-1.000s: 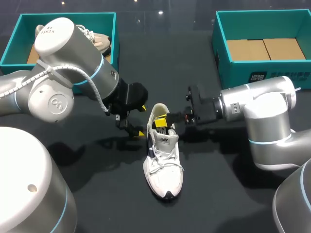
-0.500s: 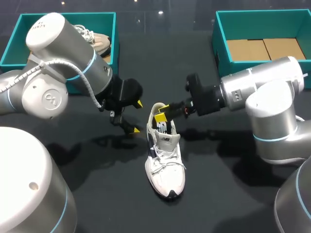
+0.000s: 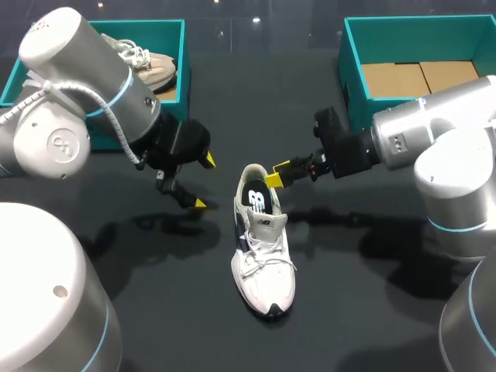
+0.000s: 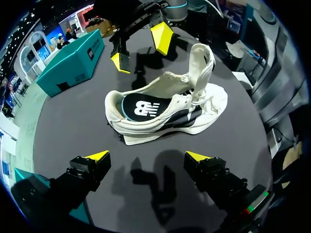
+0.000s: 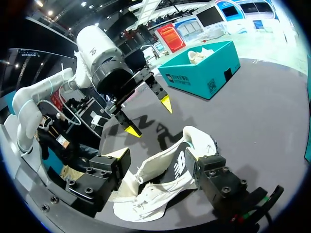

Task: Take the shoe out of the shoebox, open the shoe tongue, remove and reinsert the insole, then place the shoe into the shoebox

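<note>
A white shoe [image 3: 262, 244] lies on the black table, toe toward the front, its tongue pulled up. The dark insole [image 3: 257, 198] rests inside it. My right gripper [image 3: 277, 173] hangs open just right of the heel collar, touching nothing. In the right wrist view the shoe [image 5: 160, 187] lies under and between its fingers [image 5: 114, 167]. My left gripper [image 3: 201, 182] stands open a short way left of the heel, with nothing in it. From the left wrist the shoe [image 4: 167, 111] lies ahead of the left gripper [image 4: 148, 156], insole [image 4: 141, 108] showing.
A teal shoebox [image 3: 105, 23] at the back left holds a second shoe [image 3: 151, 66]. Another teal shoebox [image 3: 356, 89] at the back right has a cardboard floor. Bare table lies in front of and beside the shoe.
The right gripper has opened and drawn back to the right, out of the shoe's opening, leaving the insole inside. The left gripper has backed away to the left, staying open.
</note>
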### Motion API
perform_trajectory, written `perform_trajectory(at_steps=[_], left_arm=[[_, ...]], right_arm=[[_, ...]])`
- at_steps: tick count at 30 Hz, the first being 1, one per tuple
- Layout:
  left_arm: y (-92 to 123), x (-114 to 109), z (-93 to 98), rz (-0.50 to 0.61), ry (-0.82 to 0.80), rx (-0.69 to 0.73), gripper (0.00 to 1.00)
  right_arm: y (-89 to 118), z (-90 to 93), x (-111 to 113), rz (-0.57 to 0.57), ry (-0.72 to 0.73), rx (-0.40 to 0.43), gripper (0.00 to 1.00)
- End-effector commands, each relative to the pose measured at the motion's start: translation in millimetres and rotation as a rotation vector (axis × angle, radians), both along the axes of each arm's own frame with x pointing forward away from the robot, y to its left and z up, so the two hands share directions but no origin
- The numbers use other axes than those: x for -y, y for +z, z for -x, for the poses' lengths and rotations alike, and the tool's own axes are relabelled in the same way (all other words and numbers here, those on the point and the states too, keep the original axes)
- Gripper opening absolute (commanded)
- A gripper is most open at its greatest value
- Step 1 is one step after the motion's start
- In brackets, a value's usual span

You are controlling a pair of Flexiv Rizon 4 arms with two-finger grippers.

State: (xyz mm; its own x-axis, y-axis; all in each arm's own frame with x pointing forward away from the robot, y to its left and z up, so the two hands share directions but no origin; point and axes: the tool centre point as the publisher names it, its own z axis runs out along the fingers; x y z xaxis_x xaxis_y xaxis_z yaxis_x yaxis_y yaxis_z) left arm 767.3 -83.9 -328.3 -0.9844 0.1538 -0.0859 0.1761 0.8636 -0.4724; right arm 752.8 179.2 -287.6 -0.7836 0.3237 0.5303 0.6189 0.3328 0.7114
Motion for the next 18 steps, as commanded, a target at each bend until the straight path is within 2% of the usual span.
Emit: perform_trajectory(at_steps=[1, 7, 16, 18], left_arm=[[16, -22, 3.5, 0.012, -0.049, -0.001, 1.0], [34, -47, -2.1, -0.013, -0.11, 0.003, 1.0], [60, -82, -15.1, -0.035, -0.176, -0.012, 1.0], [66, -89, -16.7, -0.032, -0.194, -0.013, 1.0]], right_arm=[[14, -6.5, 15, 0.08, -0.019, -0.029, 0.71], [27, -18.7, 33, 0.192, -0.064, -0.067, 0.65], [36, -32.5, 45, 0.369, -0.107, -0.16, 0.59], [39, -34.1, 45, 0.416, -0.119, -0.178, 0.55]])
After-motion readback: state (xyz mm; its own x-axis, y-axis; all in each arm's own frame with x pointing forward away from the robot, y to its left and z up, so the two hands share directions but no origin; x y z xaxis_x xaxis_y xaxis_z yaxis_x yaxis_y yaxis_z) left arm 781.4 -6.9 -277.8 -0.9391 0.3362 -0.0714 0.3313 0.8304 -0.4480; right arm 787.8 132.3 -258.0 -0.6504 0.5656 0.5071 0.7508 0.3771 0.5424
